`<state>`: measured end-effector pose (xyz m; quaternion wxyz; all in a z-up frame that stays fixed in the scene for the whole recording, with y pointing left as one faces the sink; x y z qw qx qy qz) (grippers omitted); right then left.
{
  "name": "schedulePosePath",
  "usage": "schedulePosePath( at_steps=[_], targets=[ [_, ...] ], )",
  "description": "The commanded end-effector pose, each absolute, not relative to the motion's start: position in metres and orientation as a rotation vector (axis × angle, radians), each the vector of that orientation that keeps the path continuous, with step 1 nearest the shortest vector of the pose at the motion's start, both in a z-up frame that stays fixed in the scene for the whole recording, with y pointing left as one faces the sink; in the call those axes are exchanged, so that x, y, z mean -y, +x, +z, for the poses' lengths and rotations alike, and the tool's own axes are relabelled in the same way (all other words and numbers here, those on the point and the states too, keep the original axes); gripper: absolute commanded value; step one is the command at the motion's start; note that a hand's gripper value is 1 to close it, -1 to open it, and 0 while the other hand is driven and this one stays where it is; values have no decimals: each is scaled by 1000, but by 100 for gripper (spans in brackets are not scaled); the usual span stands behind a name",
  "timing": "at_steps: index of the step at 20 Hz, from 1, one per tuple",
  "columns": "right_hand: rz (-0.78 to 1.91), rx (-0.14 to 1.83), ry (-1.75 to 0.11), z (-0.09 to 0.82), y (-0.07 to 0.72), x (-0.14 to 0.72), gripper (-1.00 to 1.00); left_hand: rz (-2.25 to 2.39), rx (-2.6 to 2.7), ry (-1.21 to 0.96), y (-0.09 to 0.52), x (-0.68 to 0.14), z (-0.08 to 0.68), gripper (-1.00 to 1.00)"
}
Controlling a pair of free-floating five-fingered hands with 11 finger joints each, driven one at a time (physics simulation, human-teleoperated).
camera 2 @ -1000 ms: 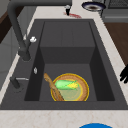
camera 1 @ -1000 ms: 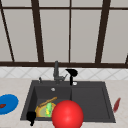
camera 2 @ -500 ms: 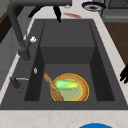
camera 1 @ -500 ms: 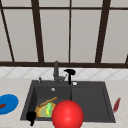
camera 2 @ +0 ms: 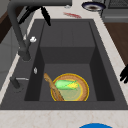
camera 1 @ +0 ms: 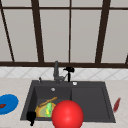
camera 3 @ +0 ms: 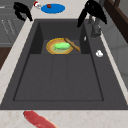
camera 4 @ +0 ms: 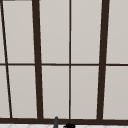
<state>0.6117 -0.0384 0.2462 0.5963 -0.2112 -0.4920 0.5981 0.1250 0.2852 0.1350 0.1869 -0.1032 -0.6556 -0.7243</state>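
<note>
At the rear of the dark composite sink [camera 1: 90,110], the right hand [camera 1: 69,69] is seen just right of the grey metal faucet [camera 1: 56,72], fingers straight and pointing down, nothing held. The left hand [camera 1: 31,117] is seen by the front rim, its fingers impossible to tell, nearer the yellow bowl [camera 1: 41,111], green corn cob [camera 1: 49,108] and wooden spoon [camera 1: 47,101].

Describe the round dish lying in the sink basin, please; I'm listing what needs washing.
The dish is a shallow round plate with a yellow-orange rim and a paler greenish centre. It lies flat on the floor of the dark sink's deeper basin, toward its front left in the front view. A green and yellow corn-like vegetable lies on it, and a brown wooden utensil rests slanted across one edge. Material unclear.
</note>
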Motion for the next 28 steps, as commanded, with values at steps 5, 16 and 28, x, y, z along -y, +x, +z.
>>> schedulePosePath(
  at_steps=[5,16,28],
  targets=[
    [1447,1016,-350,226,641,32,-100,-2039,1846,-291,125,-285,135,0],
    [1526,911,-195,197,696,31,-100,-2039,1846,-291,125,-285,135,0],
    [1586,912,-54,160,742,35,-100,-2039,1846,-291,125,-285,135,0]
  ],
)
